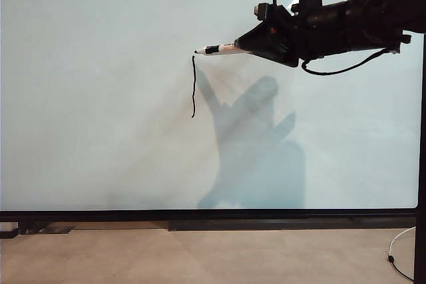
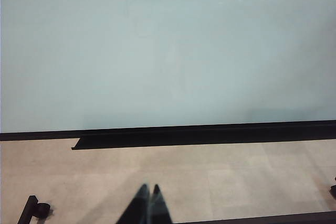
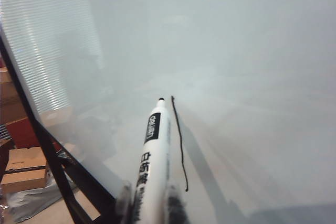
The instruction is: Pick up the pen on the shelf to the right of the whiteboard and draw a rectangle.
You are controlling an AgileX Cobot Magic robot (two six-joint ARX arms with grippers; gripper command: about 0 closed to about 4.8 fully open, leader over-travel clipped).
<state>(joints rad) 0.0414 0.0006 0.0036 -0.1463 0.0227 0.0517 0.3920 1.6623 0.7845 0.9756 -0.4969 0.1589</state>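
The right gripper (image 1: 249, 43) grasps the pen (image 1: 219, 49), tip at the top of a black stroke (image 1: 194, 88) on the whiteboard (image 1: 100, 98) (the left gripper (image 2: 148, 203) sits clenched, well above the floor).

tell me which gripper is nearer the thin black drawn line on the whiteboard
Right. The right gripper holds the white-barrelled pen with its tip by the line's top end. The left gripper sits shut, well above the floor, higher than the board's black bottom frame.
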